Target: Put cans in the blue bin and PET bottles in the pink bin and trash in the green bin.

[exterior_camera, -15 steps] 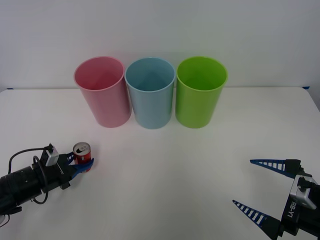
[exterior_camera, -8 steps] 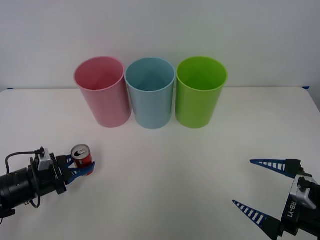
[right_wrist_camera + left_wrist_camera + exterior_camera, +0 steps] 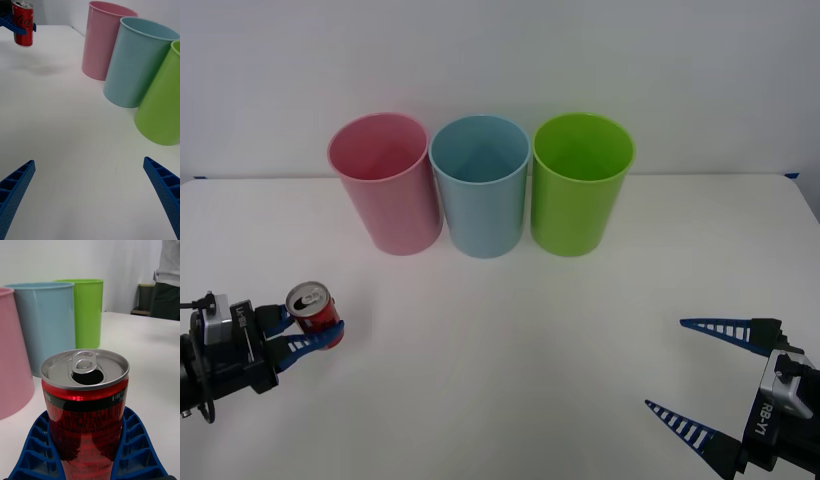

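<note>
The white table carried three tall cup-shaped bins in a row along its far side, all upright with open mouths. The pink bin stood at the robot's left end, the blue bin in the middle, and the green bin at the right end; neighbouring bins stood just beside each other, and whether they touched could not be told.

The right gripper hung well above the near right of the table, its two blue ribbed fingers spread wide apart with nothing between them.

The left gripper was at the near left, well apart from the bins. Its blue fingers were clenched against both sides of the red can. The can was upright, its silver top and pull-tab facing up and its opening visible. In the right wrist view the can hung clear above the table surface, with a faint shadow beneath it.
</note>
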Robot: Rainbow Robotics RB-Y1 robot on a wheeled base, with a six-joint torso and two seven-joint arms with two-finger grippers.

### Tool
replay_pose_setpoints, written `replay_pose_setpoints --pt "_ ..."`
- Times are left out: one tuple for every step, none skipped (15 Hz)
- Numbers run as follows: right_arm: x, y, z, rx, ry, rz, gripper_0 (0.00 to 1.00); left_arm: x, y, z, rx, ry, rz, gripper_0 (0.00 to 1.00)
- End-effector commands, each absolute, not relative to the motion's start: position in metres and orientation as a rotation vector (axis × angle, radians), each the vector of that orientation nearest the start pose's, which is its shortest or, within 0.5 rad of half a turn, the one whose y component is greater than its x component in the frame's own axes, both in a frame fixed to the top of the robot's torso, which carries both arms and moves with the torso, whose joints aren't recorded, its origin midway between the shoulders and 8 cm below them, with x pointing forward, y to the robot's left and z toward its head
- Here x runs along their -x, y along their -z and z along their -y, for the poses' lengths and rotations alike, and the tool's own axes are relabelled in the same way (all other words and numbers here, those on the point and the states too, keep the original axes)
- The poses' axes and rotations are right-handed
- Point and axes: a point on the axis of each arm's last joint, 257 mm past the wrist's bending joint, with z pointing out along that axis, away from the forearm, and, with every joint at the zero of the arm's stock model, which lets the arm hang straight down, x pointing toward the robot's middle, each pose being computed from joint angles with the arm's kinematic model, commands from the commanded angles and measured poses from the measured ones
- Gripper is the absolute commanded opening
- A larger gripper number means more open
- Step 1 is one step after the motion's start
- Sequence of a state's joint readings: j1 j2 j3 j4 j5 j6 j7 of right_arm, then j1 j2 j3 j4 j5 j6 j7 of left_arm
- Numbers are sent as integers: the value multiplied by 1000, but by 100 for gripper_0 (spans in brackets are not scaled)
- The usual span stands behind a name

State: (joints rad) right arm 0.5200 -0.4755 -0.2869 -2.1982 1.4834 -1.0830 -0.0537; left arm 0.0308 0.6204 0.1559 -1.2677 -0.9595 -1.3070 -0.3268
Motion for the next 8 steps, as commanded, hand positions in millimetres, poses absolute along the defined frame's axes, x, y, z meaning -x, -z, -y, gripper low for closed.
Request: replay_pose_setpoints --pt "-301 205 206 1119 -325 -1572 100 -368 198 -257 -851 662 -1449 19" --pt "-301 205 206 1119 -325 -1572 100 -366 186 -252 -837 659 -1454 20" --pt "-301 205 206 1119 -325 -1572 100 -367 174 -248 -827 650 -1459 20" --pt "-301 205 206 1119 -325 -1572 100 -369 166 -241 -818 657 -1467 20" --pt "-301 205 206 1119 -325 -1572 100 -374 158 -236 -804 651 -1472 20" --pt "-301 205 206 1119 -325 -1572 100 -382 147 -228 -778 635 -1473 20" --pt "-301 205 206 1119 -325 -1572 100 -386 138 -220 -748 660 -1472 20" --pt "-301 205 206 1119 -325 -1572 100 -391 130 -212 -731 669 -1473 20"
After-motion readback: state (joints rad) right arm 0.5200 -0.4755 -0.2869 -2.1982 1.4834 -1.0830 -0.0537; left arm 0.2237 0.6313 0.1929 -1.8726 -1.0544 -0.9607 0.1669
